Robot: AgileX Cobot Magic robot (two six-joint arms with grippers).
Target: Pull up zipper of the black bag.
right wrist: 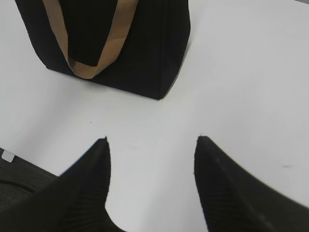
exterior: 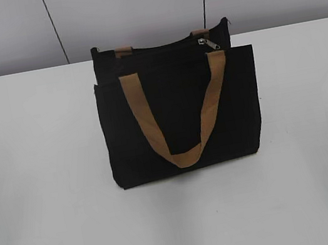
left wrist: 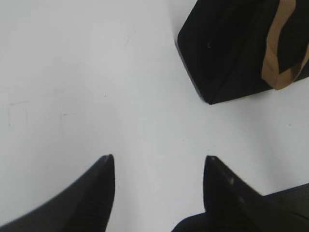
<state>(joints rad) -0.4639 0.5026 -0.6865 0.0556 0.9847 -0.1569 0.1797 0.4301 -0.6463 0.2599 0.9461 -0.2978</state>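
The black bag (exterior: pixel 177 107) stands upright on the white table, with a tan strap (exterior: pixel 179 120) hanging down its front. The zipper runs along its top edge, and its small silver pull tab (exterior: pixel 207 43) sits near the right end. The bag's lower corner shows in the left wrist view (left wrist: pixel 231 53) and its lower part in the right wrist view (right wrist: pixel 145 43). My left gripper (left wrist: pixel 159 159) is open and empty over bare table, short of the bag. My right gripper (right wrist: pixel 150 140) is open and empty, also short of the bag. Neither gripper shows in the exterior view.
The white table (exterior: pixel 41 182) spreads around the bag on all sides. A grey wall with dark seams (exterior: pixel 55 27) stands behind the table's far edge. A dark edge with a small white label (right wrist: pixel 8 155) lies at the lower left of the right wrist view.
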